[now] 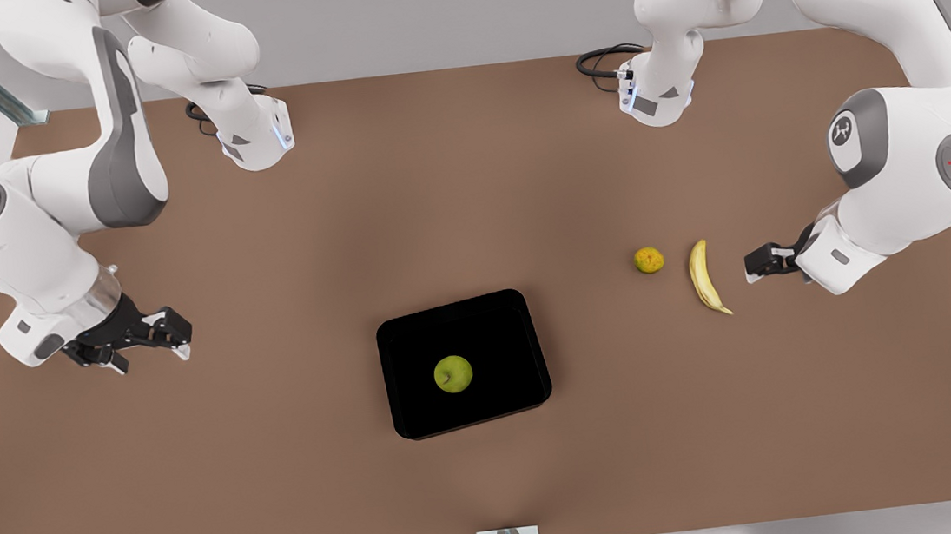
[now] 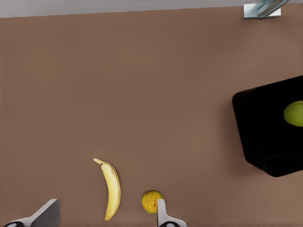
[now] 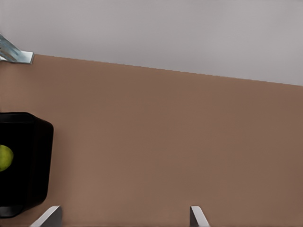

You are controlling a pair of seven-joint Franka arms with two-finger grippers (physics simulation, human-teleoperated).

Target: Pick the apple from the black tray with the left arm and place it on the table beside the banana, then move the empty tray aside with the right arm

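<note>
The apple [image 1: 453,374] is sitting in the black tray [image 1: 411,325] near the middle of the table [image 1: 466,172], well apart from the banana [image 1: 706,277] toward the front view's right. The left gripper [image 1: 753,265] is hovering just beside the banana with fingers apart and empty, while the right gripper [image 1: 177,338] is waiting, spread wide, toward the front view's left. Reaching for the apple, the left arm is likely risking a brush against the banana or the small orange fruit [image 1: 648,260], and pinching the round apple off-centre could let it roll away.

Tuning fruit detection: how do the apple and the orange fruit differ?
The apple is plain yellow-green; the orange fruit is mottled orange-yellow. The apple looks larger. It sits in the black tray; the orange fruit lies on the bare table by the banana. Both are round, and no gripper touches either.
</note>
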